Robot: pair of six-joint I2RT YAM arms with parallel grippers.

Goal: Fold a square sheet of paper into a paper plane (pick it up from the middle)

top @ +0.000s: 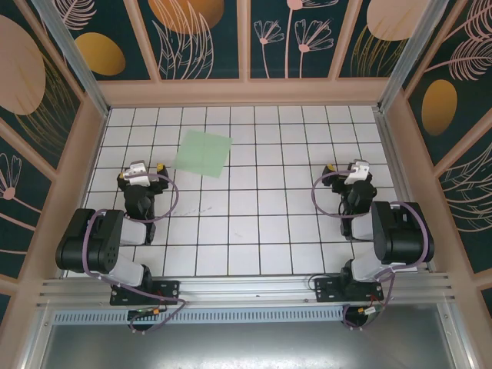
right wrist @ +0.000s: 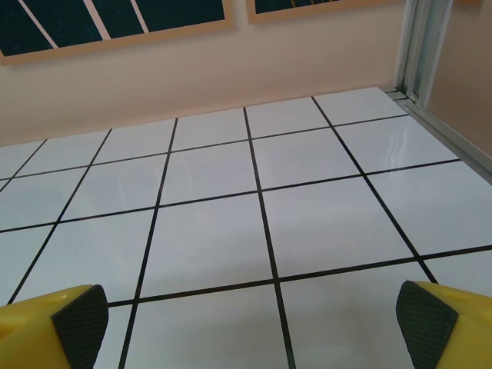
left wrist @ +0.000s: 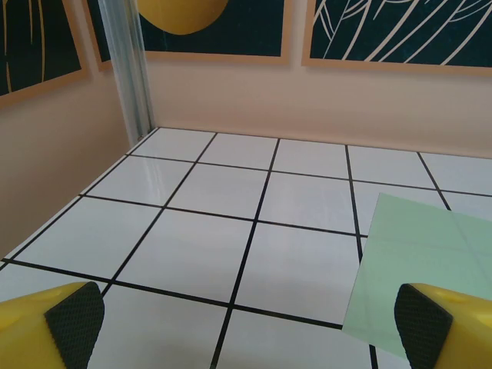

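Left gripper (top: 144, 167) spread wide and empty, with the paper close off its right finger

Seen from the top, the square sheet of paper (top: 202, 152) lies flat and unfolded on the grid-tiled tabletop (top: 261, 223), between two and three o'clock of the left gripper. It is slightly turned against the tile lines, and being square it has no long axis to favour. Its near corner reaches the left wrist view by the right fingertip (left wrist: 423, 327). The right gripper (top: 354, 169) is equally spread and holds nothing; the sheet lies well apart from it, at about nine o'clock. Reaching the sheet's middle likely falls to the left arm.
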